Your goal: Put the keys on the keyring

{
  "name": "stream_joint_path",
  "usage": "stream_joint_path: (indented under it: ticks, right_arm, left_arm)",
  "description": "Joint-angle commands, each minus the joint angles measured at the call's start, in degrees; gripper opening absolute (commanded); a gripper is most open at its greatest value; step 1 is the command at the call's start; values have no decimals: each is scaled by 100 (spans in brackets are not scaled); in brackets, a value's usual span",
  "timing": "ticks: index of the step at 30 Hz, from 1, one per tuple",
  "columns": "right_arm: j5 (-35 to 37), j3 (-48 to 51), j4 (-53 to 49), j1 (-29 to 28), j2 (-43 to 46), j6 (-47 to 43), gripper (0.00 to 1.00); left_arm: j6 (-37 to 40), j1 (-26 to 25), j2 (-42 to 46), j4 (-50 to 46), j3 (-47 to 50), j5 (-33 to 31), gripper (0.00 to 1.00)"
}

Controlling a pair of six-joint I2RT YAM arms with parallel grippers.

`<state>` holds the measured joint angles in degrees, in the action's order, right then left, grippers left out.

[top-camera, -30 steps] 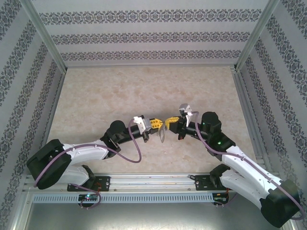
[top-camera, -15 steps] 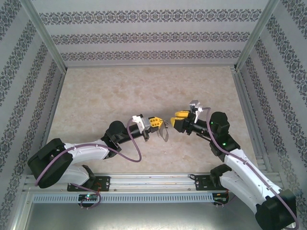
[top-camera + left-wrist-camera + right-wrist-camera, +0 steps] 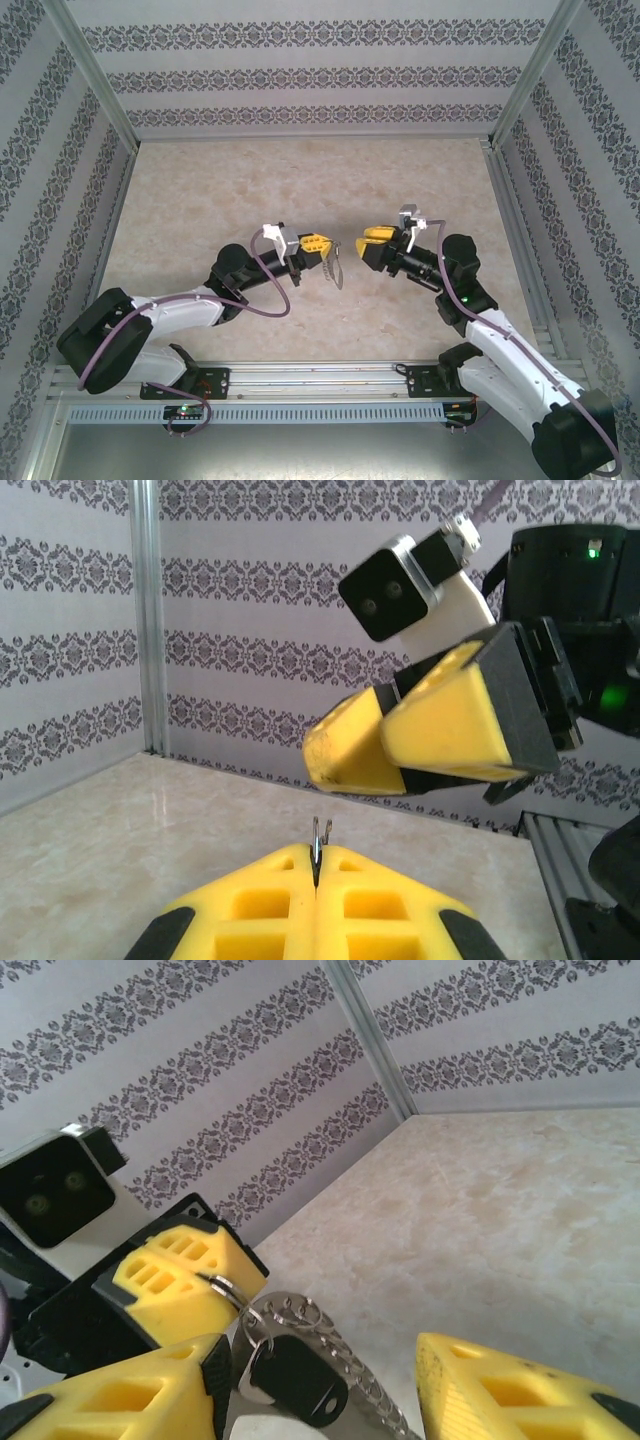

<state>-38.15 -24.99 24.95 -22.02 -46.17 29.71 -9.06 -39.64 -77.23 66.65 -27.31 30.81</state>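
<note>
While the left pincer (image 3: 325, 244) stays clamped on the keyring (image 3: 338, 270), the right pincer (image 3: 361, 246) has opened, retreating.

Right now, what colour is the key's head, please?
Black key head; right wrist view shows it best.

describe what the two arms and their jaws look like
White links, black joints and bases on the left arm and right arm. A purple cable runs along each. The left gripper and right gripper have yellow wedge jaws with recesses on black mounts, plus a white wrist camera. A green light glows on the right arm.
</note>
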Motion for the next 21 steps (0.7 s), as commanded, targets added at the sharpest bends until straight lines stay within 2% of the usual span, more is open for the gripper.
stream_joint_path:
  ticks: [1, 8, 14, 21]
  right_arm:
    - [-208, 8, 590, -138, -160, 136, 53]
    - [-61, -143, 974, -406, -671, 140, 53]
    - [16, -212, 1023, -503, -761, 127, 52]
    - [55, -316, 1168, -558, -928, 157, 51]
  left_arm:
    - [-697, 183, -78, 740, -282, 501, 0]
    - [-1285, 392, -360, 1015, -468, 971, 0]
    - [-1766, 544, -625, 1482, -525, 1150, 0]
    - [-1884, 570, -687, 1471, -616, 1378, 0]
